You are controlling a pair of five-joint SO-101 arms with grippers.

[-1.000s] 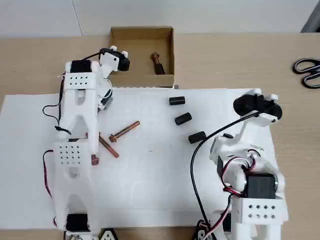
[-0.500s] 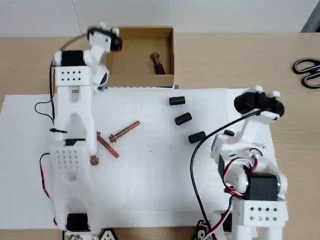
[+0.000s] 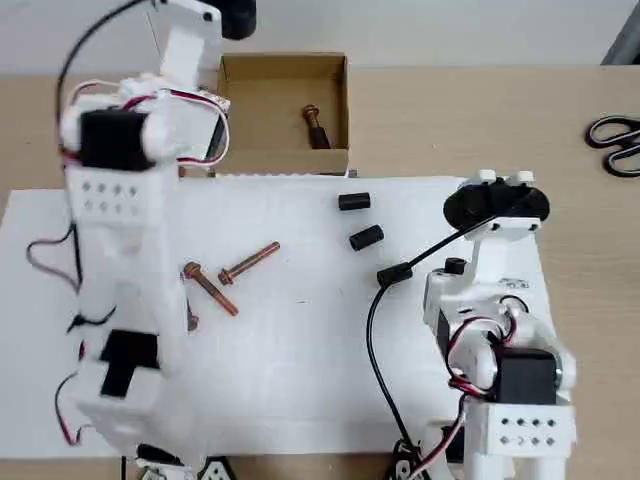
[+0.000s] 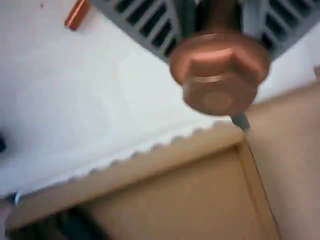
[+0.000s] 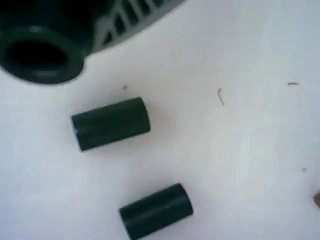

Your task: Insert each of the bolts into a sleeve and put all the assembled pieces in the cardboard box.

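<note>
In the left wrist view my left gripper point(image 4: 215, 20) is shut on a copper bolt point(image 4: 217, 75), head toward the camera, above the cardboard box's near edge point(image 4: 150, 160). In the high view the left arm point(image 3: 130, 150) is raised beside the box point(image 3: 283, 60), which holds one bolt in a sleeve point(image 3: 316, 127). My right gripper point(image 5: 65, 30) is shut on a black sleeve point(image 5: 40, 55) above the mat, near two loose sleeves point(image 5: 111, 123) point(image 5: 156, 210). Black sleeves point(image 3: 353, 201) point(image 3: 366, 238) point(image 3: 394, 273) and copper bolts point(image 3: 250, 262) point(image 3: 210, 288) lie on the white mat.
The white foam mat point(image 3: 300, 350) covers the table's middle, with the box at its far edge. Scissors point(image 3: 615, 140) lie at the far right on the bare wood. The right arm point(image 3: 495, 205) stands over the mat's right side, its cable looping past the nearest sleeve.
The left arm has risen high and swung up beside the box's left wall. The right arm's wrist has turned slightly to the left. Loose bolts and sleeves have stayed put.
</note>
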